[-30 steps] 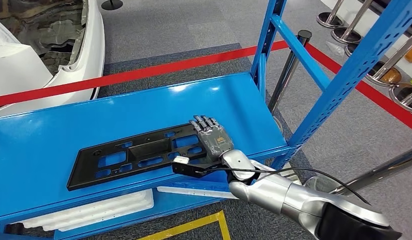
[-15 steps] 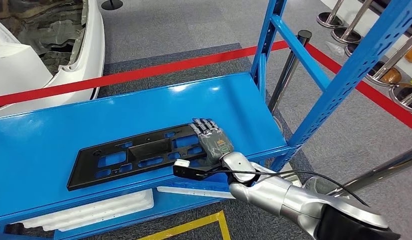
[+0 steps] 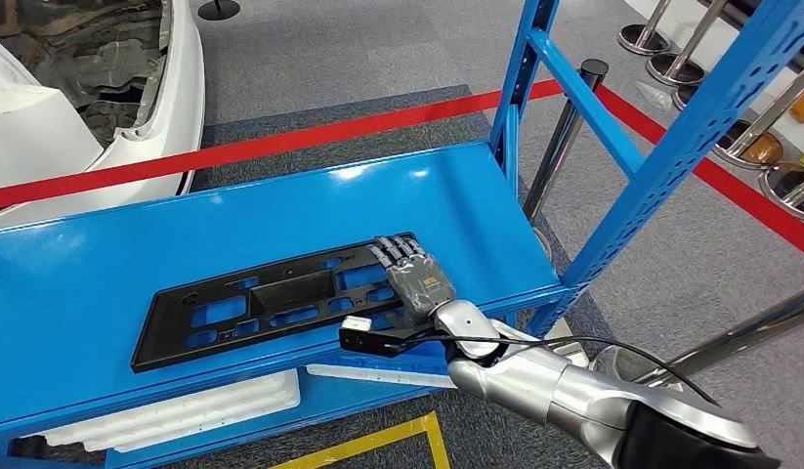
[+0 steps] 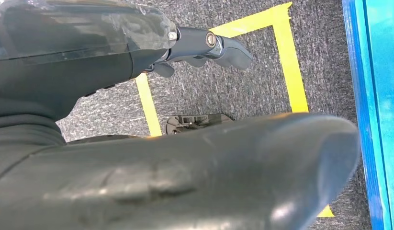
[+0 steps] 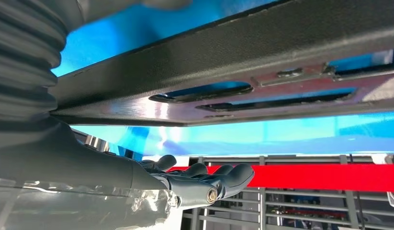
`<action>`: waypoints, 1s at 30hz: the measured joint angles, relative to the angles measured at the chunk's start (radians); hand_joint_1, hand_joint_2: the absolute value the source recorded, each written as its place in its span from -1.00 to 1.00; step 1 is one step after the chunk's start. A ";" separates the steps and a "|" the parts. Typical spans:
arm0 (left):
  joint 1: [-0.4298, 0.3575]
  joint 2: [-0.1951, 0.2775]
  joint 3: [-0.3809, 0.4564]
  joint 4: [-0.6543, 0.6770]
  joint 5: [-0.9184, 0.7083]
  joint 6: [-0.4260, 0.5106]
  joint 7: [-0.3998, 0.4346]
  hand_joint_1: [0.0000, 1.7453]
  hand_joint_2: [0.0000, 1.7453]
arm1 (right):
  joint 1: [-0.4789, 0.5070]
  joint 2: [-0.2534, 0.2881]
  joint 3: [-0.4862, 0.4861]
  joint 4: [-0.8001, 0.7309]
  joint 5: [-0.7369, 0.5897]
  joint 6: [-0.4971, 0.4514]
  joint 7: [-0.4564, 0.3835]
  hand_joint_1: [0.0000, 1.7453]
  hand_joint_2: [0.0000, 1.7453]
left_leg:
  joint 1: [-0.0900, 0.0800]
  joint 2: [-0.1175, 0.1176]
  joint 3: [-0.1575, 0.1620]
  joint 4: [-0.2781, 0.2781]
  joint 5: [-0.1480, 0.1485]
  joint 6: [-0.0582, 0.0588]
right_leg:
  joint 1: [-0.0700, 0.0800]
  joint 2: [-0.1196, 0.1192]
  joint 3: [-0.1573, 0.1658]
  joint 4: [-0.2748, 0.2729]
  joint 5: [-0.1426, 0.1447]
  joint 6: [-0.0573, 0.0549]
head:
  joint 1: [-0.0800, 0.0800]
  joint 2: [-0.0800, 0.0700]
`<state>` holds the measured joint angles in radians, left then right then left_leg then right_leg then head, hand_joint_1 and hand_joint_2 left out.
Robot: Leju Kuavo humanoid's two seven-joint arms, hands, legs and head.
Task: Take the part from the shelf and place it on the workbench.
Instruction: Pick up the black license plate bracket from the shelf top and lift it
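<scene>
one black part (image 3: 271,298) flat on blue shelf (image 3: 105,264), right hand (image 3: 417,278) fingers (image 3: 396,251) straight, together atop it

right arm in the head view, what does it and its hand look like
The right arm is glossy silver with rounded segments, ending in a black shell near the body. A thin black cable loops over it. The right hand is grey with darker ribbed fingers and a small orange mark on its back.
</scene>
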<state>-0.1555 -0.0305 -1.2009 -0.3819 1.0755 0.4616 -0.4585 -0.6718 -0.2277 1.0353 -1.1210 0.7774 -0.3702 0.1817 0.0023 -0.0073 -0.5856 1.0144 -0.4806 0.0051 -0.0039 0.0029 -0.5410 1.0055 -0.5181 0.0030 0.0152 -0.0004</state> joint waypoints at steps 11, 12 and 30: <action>0.003 0.000 0.000 0.000 0.003 0.002 0.000 -1.00 -1.00 | 0.001 0.000 0.000 0.010 0.017 -0.025 -0.009 1.00 1.00 | 0.000 0.000 0.000 0.000 0.000 0.000 | 0.000 0.000 0.000 0.000 0.000 0.000 | 0.000 0.000; 0.003 0.000 0.000 0.000 0.003 0.002 0.000 -1.00 -1.00 | 0.000 0.000 0.000 0.010 0.018 -0.027 -0.009 1.00 1.00 | 0.000 0.000 0.000 0.000 0.000 0.000 | 0.000 0.000 0.000 0.000 0.000 0.000 | 0.000 0.000; 0.003 0.000 0.000 0.000 0.003 0.002 0.000 -1.00 -1.00 | -0.007 -0.002 -0.007 0.001 0.034 -0.063 0.011 1.00 1.00 | 0.000 0.000 0.009 0.000 -0.001 -0.002 | 0.000 0.000 0.009 -0.001 -0.002 -0.001 | 0.000 0.000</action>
<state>-0.1526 -0.0305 -1.2012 -0.3819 1.0784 0.4635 -0.4582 -0.6786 -0.2296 1.0286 -1.1199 0.8114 -0.4330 0.1928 0.0023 -0.0072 -0.5766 1.0142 -0.4818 0.0036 -0.0039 0.0032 -0.5323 1.0049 -0.5202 0.0019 0.0151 -0.0004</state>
